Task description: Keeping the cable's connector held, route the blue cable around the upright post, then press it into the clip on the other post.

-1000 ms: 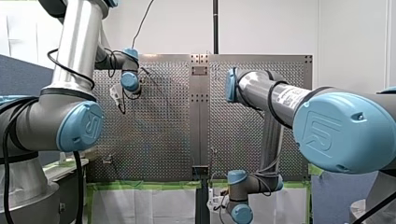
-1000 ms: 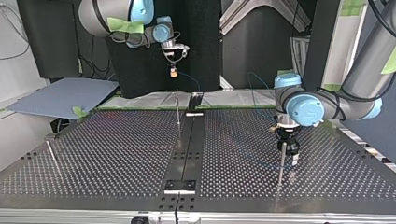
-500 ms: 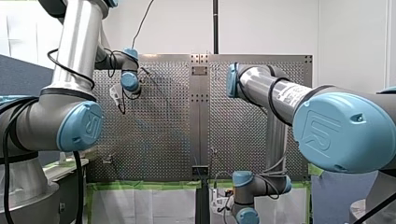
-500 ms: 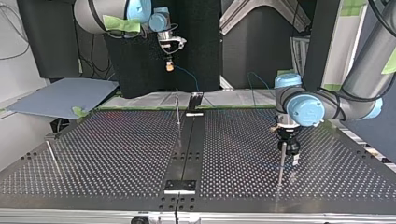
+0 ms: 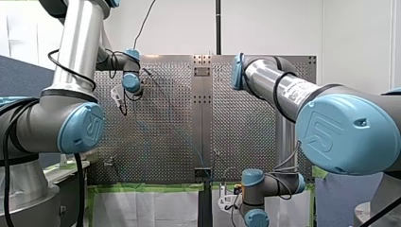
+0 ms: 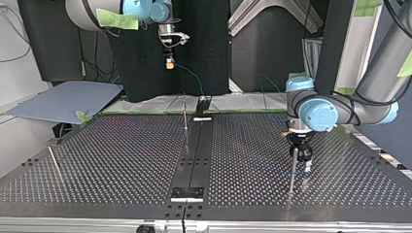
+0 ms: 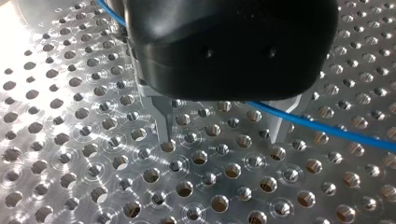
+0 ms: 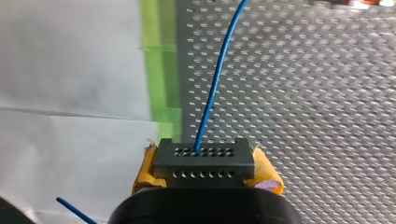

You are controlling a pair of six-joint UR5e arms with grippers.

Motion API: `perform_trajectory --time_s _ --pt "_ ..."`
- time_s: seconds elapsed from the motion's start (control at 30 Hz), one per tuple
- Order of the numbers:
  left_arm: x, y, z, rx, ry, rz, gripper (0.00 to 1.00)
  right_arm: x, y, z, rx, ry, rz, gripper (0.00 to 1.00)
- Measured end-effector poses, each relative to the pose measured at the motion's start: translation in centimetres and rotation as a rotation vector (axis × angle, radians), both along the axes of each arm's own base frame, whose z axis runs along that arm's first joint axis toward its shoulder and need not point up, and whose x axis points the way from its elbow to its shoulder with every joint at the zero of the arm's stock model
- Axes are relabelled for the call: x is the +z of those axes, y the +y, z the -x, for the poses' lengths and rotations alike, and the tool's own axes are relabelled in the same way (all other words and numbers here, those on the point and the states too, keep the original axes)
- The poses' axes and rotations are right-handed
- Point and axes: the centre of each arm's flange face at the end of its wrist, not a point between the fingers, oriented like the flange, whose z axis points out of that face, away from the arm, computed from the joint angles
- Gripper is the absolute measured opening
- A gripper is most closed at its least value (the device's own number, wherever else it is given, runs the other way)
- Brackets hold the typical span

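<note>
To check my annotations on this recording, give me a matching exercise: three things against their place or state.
1 connector
2 left jaws
3 green tape

A open above the perforated table
B beside the table's edge
C clamped between the right jaws' yellow pads

Pairs: 1-C, 2-A, 3-B.

Both arms: silver tubular links, grey joint housings, light-blue caps embossed with the UR logo. My left arm [image 5: 80, 42] has black cable looped along its link; my right arm [image 5: 283, 92] likewise, plus a pale printed label. Green tape patches on both in the top view. My left gripper [image 7: 222, 133]: glossy black housing, two small holes, bare metal fingers [image 7: 163, 123]. My right gripper [image 8: 204, 172]: black body, yellow pads [image 8: 145, 170]
</note>
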Motion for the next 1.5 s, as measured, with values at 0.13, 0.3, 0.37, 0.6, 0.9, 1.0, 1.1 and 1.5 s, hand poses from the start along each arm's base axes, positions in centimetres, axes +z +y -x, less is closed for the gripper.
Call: perform_trajectory --time_s 0.13,0.3,0.37,0.6,0.9,1.0,1.1,1.5 --pt "0.0 0.1 0.0 0.002 0.0 0.0 1.0 1.9 0.0 0.3 -0.005 -0.023 0.034 0.0" --pt "0.0 0.2 0.0 0.004 0.0 0.001 1.0 4.8 -1.2 -0.1 -0.009 -0.074 0.101 0.0" --pt "0.0 0.3 -0.1 0.005 0.0 0.001 1.0 6.0 -1.9 -0.3 -0.006 -0.099 0.129 0.0" --pt "0.0 0.3 -0.1 0.006 0.0 0.002 1.0 8.8 -3.9 -0.6 0.02 -0.129 0.196 0.0" --pt "0.0 0.4 -0.1 0.006 0.002 0.002 1.0 8.4 -5.0 0.2 0.061 -0.121 0.195 0.0" --pt "0.0 0.4 -0.1 0.005 0.002 0.003 1.0 7.3 -5.3 0.6 0.076 -0.114 0.185 0.0" --pt "0.0 0.4 0.0 0.005 0.003 0.003 1.0 6.1 -5.2 0.9 0.091 -0.097 0.174 0.0" --pt "-0.2 -0.2 0.3 0.008 0.012 0.041 1.0 4.5 -5.7 1.5 0.132 -0.064 0.162 0.0"
